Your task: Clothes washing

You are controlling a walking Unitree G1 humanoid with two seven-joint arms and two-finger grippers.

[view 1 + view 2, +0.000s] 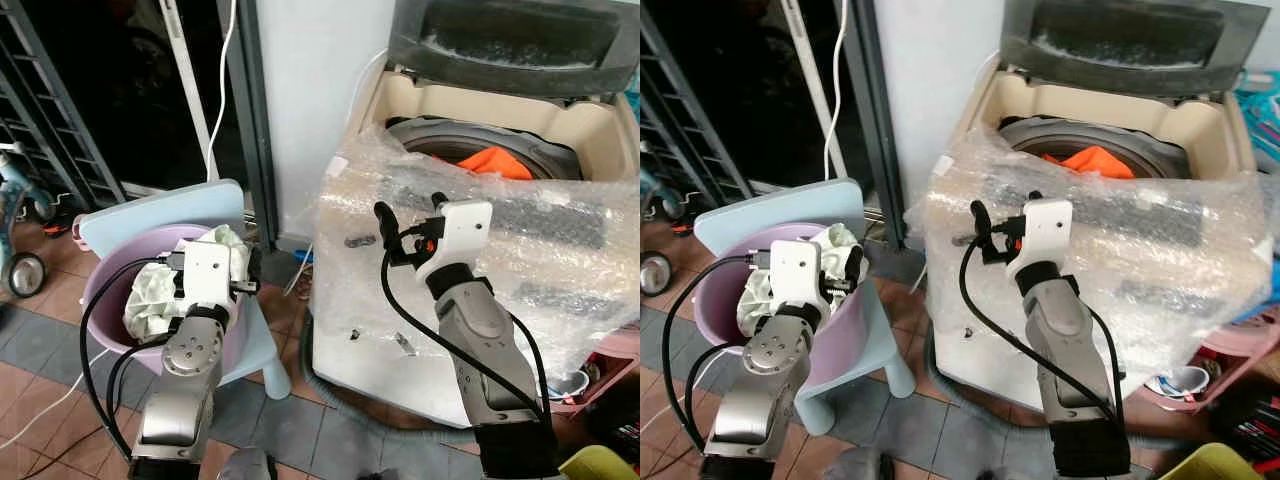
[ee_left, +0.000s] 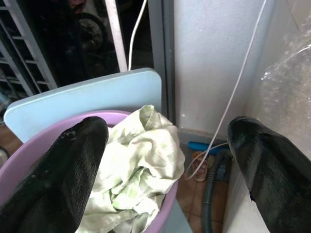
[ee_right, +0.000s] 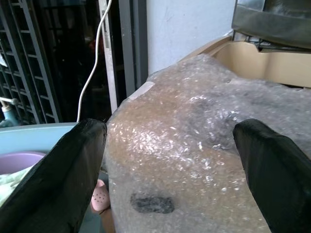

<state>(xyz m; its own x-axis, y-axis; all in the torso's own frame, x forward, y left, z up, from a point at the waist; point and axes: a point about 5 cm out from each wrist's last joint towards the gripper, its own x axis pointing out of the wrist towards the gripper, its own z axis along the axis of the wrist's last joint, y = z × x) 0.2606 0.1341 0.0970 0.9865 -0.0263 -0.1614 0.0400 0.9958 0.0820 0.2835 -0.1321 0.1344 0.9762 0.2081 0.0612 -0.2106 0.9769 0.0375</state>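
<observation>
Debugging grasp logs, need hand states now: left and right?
Left hand: open, empty, above the pale green cloth in the purple basin.
Right hand: open, empty, over the bubble-wrapped washing machine.

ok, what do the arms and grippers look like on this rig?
Both arms are silver metal with rounded joint housings, ending in white boxy wrist blocks. Black cables loop loosely along each forearm. The left gripper and right gripper each have two long, thick black fingers with blunt rounded tips. No markings legible.
</observation>
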